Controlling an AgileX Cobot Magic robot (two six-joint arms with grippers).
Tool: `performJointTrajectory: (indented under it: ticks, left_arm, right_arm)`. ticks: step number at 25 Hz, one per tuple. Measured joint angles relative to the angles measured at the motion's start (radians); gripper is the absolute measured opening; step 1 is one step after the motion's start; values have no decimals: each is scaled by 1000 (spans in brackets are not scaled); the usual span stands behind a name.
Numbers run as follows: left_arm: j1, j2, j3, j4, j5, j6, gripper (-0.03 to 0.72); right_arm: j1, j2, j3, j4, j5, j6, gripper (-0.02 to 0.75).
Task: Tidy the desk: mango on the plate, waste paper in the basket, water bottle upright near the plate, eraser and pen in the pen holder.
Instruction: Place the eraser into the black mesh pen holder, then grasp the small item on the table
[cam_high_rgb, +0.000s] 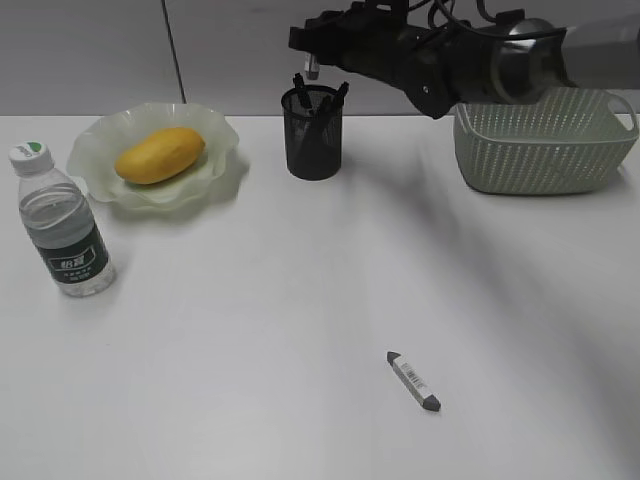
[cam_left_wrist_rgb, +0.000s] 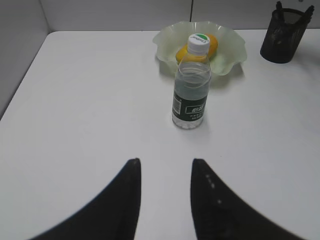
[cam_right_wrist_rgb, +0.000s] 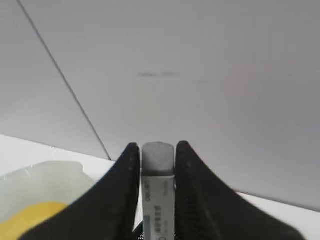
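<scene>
Right end effector (cam_high_rgb: 312, 68) hangs just above the pen holder (cam_high_rgb: 314, 134), clamped on the eraser (cam_right_wrist_rgb: 158, 192); we see it pinched upright between both fingers (cam_right_wrist_rgb: 125, 195) in the wrist view. Left end effector (cam_left_wrist_rgb: 164, 197) sits apart, nothing in it, high over the surface (cam_high_rgb: 300, 320). Mango (cam_high_rgb: 160, 154) on the plate (cam_high_rgb: 100, 140), water bottle (cam_high_rgb: 62, 222) upright near it. Pen (cam_high_rgb: 413, 381) lies flat on the surface, well apart from the holder. Basket (cam_high_rgb: 545, 140) at back right.

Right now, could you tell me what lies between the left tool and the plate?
In the left wrist view, the upright water bottle stands between the left tool and the plate.
</scene>
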Motion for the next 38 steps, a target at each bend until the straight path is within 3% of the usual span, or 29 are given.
performJointTrajectory:
  ticks: [2,4,7,12,18,20,25,28,31,38]
  left_arm:
    - [0,0,0,0,0,0,255]
    - [0,0,0,0,0,0,255]
    - [0,0,0,0,0,0,255]
    - [0,0,0,1,0,0,255]
    - [0,0,0,1,0,0,255]
    - [0,0,0,1,0,0,255]
    - [0,8,0,-4,0,0,255]
    - [0,75,0,-20,-1,16,255]
    - [0,197,0,-87,-3,105,255]
    - [-18,525,-32,-267,-121,288,295]
  right_arm:
    - [0,9,0,-72,-5,47,290]
    - [0,10,0,-105,-6,59,447]
    - [0,-13,-1,-132,123,66,538]
    - [0,-184,57,-195,529,-15,510]
    - [0,-556,390,145,879,-491,459]
    - [0,-680,502,226,1018,-554,456]
    - [0,-1037,799,304,1331,-580,456]
    - [0,-1287,955,333,1438,-579,456]
    - [0,-1576,1073,334,1497,-578,456]
    - [0,-2157,1196,374,1517,-574,456]
